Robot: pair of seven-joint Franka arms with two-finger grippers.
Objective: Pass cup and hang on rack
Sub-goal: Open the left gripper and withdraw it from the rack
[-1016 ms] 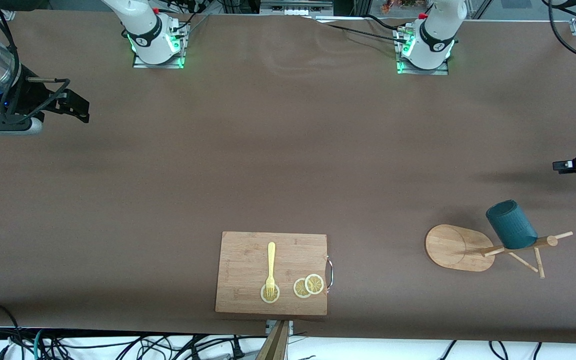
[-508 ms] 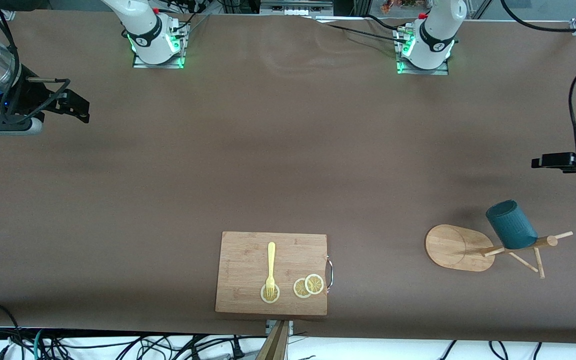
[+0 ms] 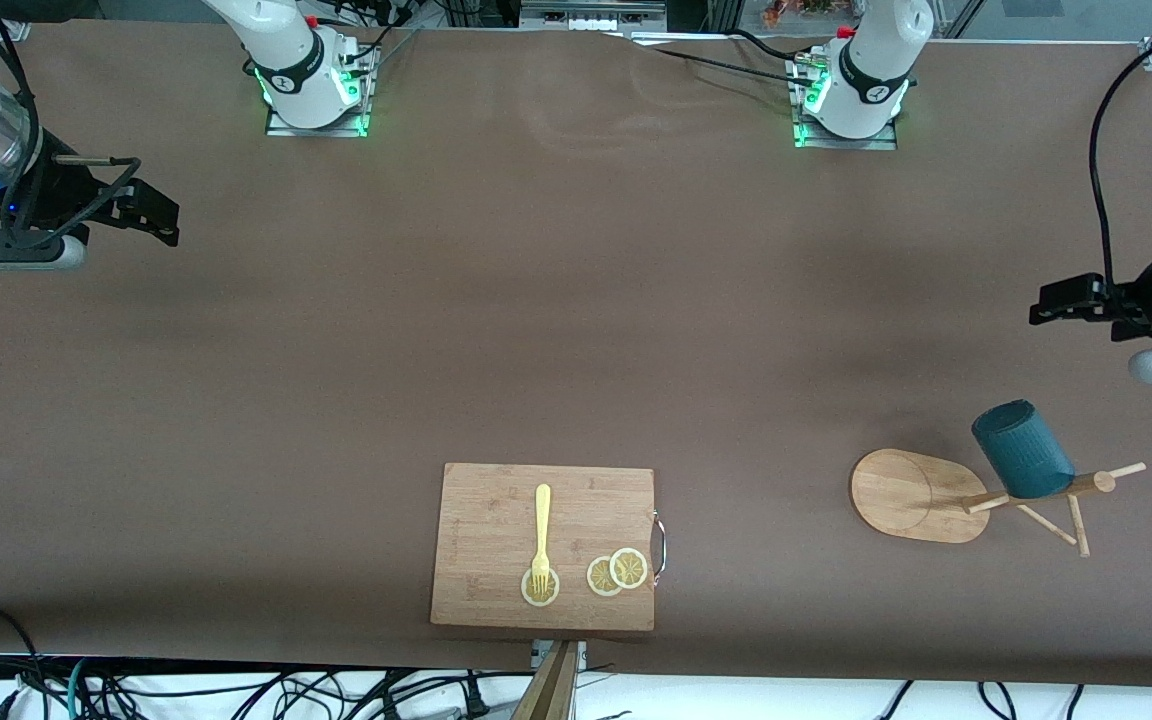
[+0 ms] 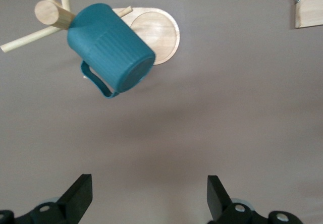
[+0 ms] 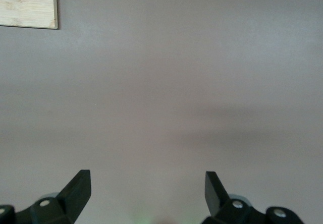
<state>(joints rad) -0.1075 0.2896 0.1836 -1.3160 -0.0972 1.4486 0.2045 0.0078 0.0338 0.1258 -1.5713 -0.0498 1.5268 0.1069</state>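
Hanging untouched on a peg of the rack, the cup has not shifted, while the left gripper has slid further in over the worktop near it, fingers spread and empty. Hanging looks done. The right gripper waits spread at its own end.

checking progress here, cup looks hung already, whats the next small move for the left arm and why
Probably just draw the left gripper clear and park it: the cup hangs on the rack, the gripper is open and empty above the table, and the right gripper waits at its end.
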